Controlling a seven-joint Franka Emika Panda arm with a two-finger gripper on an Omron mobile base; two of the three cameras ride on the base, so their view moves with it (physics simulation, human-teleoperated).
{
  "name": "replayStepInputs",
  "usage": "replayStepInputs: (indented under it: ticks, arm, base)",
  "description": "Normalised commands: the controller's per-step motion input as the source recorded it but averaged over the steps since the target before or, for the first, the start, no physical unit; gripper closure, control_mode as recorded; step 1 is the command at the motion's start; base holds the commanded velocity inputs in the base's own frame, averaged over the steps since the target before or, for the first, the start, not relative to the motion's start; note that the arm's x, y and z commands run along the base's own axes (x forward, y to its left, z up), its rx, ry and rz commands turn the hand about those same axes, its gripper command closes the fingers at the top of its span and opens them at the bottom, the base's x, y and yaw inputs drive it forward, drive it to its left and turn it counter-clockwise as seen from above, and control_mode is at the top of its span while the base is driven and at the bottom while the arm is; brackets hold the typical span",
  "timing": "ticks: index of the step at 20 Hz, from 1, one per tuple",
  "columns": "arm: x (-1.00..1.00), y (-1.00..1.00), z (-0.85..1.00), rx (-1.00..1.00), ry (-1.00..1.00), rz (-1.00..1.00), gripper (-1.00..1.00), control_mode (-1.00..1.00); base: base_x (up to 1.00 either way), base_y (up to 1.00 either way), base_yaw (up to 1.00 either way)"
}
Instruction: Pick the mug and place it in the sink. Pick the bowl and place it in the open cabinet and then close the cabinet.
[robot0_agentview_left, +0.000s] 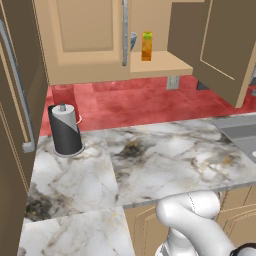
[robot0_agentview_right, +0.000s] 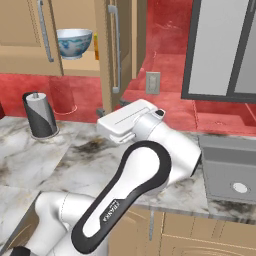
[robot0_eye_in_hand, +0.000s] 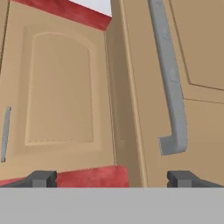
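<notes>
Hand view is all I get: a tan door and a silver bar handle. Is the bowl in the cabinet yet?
Observer: Yes, the bowl sits upright on the cabinet shelf.
Operator: Anything beside it?
Observer: A yellow-orange carton stands just to its right on the same shelf.
Operator: Is the cabinet shut?
Observer: No, the door nearer the sink stands swung wide open.

counter (robot0_agentview_left: 165, 165): paper towel roll (robot0_agentview_left: 65, 129) upright | cabinet shelf (robot0_agentview_left: 165, 63): bowl (robot0_agentview_right: 74, 43), orange carton (robot0_agentview_left: 146, 46)
</notes>
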Motion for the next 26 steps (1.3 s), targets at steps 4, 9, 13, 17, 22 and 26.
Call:
replayStepInputs:
  ticks: [4, 9, 13, 17, 22, 26]
  arm:
    - [0.13, 0.0, -0.06, 0.0, 0.0, 0.0, -1.0, -1.0]
    - [0.11, 0.0, 0.0, 0.0, 0.0, 0.01, -1.0, -1.0]
    - [0.15, 0.0, 0.0, 0.0, 0.0, 0.0, -1.0, -1.0]
    - [0.2, 0.0, 0.0, 0.0, 0.0, 0.0, -1.0, -1.0]
    - [0.25, 0.0, -0.01, 0.0, 0.0, 0.0, -1.0, -1.0]
    - [0.28, 0.01, -0.08, 0.0, 0.0, 0.0, -1.0, -1.0]
  base:
    - [0.0, 0.0, 0.0]
    - [0.0, 0.0, 0.0]
    - [0.0, 0.0, 0.0]
    - [0.0, 0.0, 0.0]
    - [0.0, 0.0, 0.0]
    - [0.0, 0.0, 0.0]
